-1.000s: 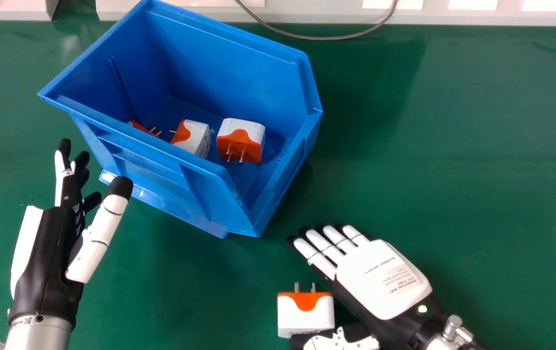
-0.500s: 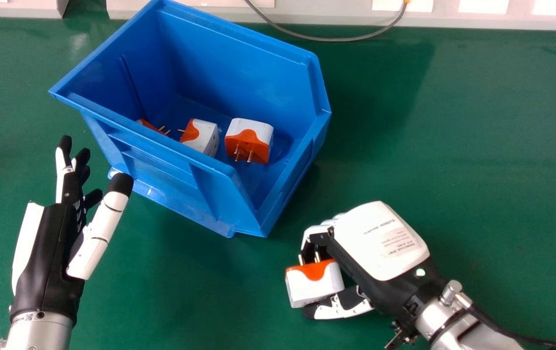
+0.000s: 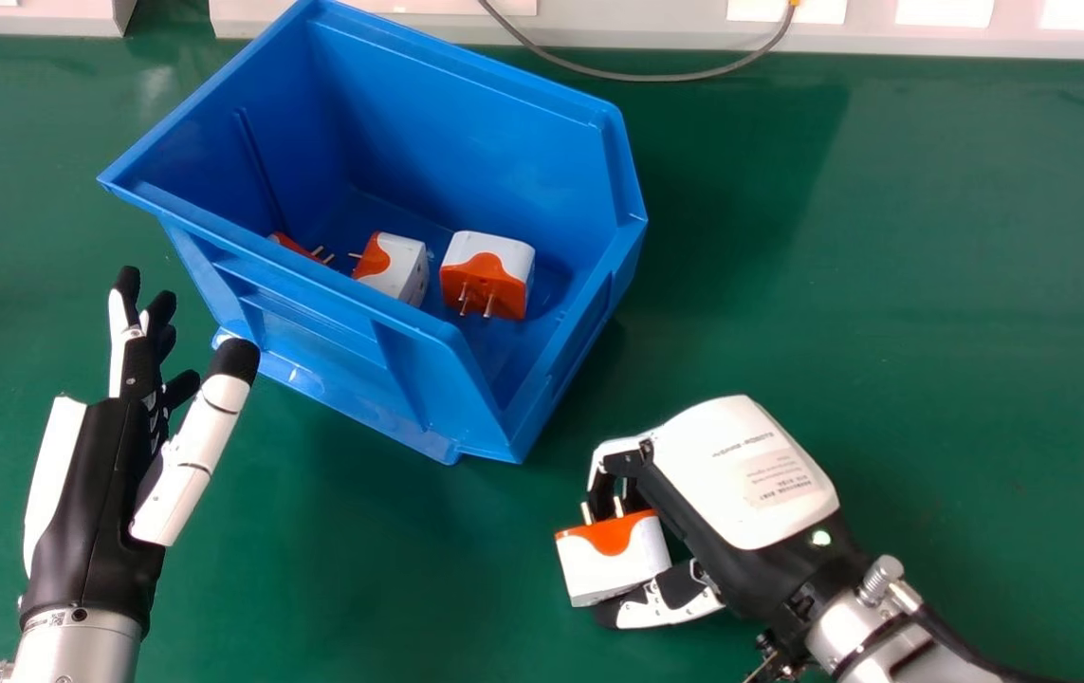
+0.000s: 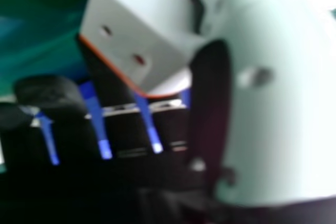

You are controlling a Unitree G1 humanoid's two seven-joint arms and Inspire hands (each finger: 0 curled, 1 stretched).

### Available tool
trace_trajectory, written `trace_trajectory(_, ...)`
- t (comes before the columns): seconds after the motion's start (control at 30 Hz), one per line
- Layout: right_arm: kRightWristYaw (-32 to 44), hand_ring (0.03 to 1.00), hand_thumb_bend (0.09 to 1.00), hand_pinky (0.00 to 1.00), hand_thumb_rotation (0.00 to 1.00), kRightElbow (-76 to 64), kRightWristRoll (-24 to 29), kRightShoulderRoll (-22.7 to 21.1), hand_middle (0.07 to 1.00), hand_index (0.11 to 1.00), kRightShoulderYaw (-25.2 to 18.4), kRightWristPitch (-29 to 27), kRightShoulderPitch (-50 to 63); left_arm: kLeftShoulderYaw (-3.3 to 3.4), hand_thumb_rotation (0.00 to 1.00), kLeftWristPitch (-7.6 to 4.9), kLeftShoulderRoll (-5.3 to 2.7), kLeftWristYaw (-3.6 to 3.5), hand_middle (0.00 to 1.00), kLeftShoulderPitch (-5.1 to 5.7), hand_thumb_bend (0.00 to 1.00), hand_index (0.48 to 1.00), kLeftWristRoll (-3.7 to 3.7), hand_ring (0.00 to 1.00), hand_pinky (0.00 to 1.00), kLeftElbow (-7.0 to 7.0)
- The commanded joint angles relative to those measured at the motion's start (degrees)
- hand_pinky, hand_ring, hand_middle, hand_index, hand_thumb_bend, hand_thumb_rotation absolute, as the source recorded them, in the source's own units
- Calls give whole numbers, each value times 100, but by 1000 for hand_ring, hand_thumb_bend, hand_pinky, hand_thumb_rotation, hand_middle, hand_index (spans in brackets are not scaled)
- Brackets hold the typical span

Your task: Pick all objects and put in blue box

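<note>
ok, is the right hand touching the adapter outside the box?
Touching. The head view shows the right hand curled round the adapter, thumb against the end opposite its prongs; the right hand view also shows that thumb against it.

Blue box (image 3: 314, 275) — solid, orange-and-white plugs (image 3: 487, 274), green table (image 3: 930, 285) — plain

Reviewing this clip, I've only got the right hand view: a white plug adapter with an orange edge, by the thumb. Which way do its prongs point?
Observer: In the head view, the two prongs point toward the right hand's curled fingers.

Operator: And where's the blue box, relative to that hand?

Observer: The blue box stands on the green table, farther forward and to the robot's left.

Operator: What's the other hand doing?

Observer: The left hand is open, holding nothing.
</note>
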Motion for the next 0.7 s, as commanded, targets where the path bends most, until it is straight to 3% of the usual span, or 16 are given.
trace_trajectory(0.0,-10,94,498,53,119,-303,24,-149,168,477,-318,315,330,42,856,-44,24,-4,1000,28,690,1000,-71,1000,933,-123)
trace_trajectory(0.07,-214,105,496,64,122,-692,-30,-65,180,478,-568,559,555,46,856,-42,25,-10,1000,30,690,1000,-78,1000,933,-125)
trace_trajectory(0.13,-410,192,489,146,141,-1085,-94,42,268,476,-803,775,734,49,856,-46,26,-13,1000,19,689,1000,-79,1000,934,-101)
trace_trajectory(0.2,-472,198,488,152,144,-1363,-114,104,274,474,-958,878,778,49,855,-40,29,-12,1000,7,688,1000,-71,1000,935,-94)
trace_trajectory(0.43,-407,108,488,66,149,-1900,-81,97,164,470,-1281,797,322,43,855,-7,43,-6,1000,1,679,1000,-39,1000,938,-115)
trace_trajectory(0.67,-174,78,490,38,144,-1898,93,262,132,469,-1325,668,-544,38,855,12,49,-5,1000,3,681,1000,-26,1000,939,-139)
